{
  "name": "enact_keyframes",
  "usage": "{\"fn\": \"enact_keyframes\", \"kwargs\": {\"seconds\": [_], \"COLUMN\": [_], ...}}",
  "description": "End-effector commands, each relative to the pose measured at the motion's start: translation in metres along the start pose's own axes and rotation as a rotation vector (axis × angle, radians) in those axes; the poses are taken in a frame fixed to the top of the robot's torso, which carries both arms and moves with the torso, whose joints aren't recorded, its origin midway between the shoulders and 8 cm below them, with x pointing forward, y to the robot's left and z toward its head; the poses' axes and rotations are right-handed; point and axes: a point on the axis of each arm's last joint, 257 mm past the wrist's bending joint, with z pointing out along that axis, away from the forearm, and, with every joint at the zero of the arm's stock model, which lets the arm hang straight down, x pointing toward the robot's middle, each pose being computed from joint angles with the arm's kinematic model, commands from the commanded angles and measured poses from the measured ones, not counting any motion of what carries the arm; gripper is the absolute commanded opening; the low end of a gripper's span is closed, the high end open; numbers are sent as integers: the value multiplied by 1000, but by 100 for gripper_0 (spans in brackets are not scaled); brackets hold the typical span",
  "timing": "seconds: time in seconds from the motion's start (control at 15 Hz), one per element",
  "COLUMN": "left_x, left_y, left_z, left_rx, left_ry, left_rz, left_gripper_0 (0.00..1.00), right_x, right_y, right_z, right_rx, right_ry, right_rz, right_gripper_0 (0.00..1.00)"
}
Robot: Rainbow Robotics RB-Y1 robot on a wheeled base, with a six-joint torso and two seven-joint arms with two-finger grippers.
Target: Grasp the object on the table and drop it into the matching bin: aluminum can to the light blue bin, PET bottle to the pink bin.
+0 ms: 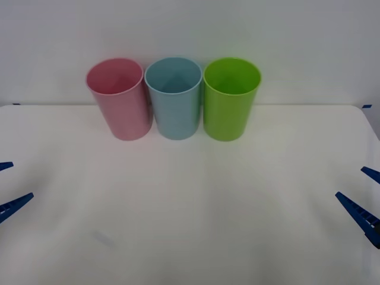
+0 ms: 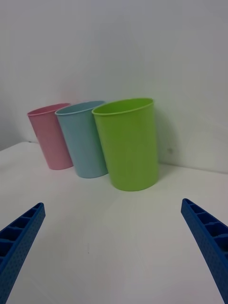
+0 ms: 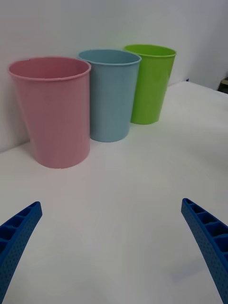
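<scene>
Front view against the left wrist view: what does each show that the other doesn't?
Front alone: the right pincer at the table's right edge, open, plus the table's full width and a faint grey smudge. Left wrist alone: a dark object beyond the table's far side. Both: the pink bin, blue bin and green bin in a row, and the open left pincer.

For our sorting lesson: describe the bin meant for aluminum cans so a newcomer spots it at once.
Look to the far edge of the white table, where three tall cups stand in a row. It is the middle one, the light blue bin, between the pink bin and a lime green bin.
</scene>
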Motion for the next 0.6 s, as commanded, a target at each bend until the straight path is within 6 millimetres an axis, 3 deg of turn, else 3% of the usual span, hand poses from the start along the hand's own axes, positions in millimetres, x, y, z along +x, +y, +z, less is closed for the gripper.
{"fn": "enact_keyframes", "kwargs": {"seconds": [0.07,0.6], "left_x": [0,10], "left_y": [-10,-18], "left_z": [2,9], "left_rx": [23,46], "left_ry": [-27,-1], "left_rz": [-40,-46], "left_gripper_0": [100,100], "right_x": [0,0], "right_y": [0,0], "right_z": [0,0], "right_rx": [0,0], "right_ry": [0,0], "right_rz": [0,0], "right_gripper_0": [100,100]}}
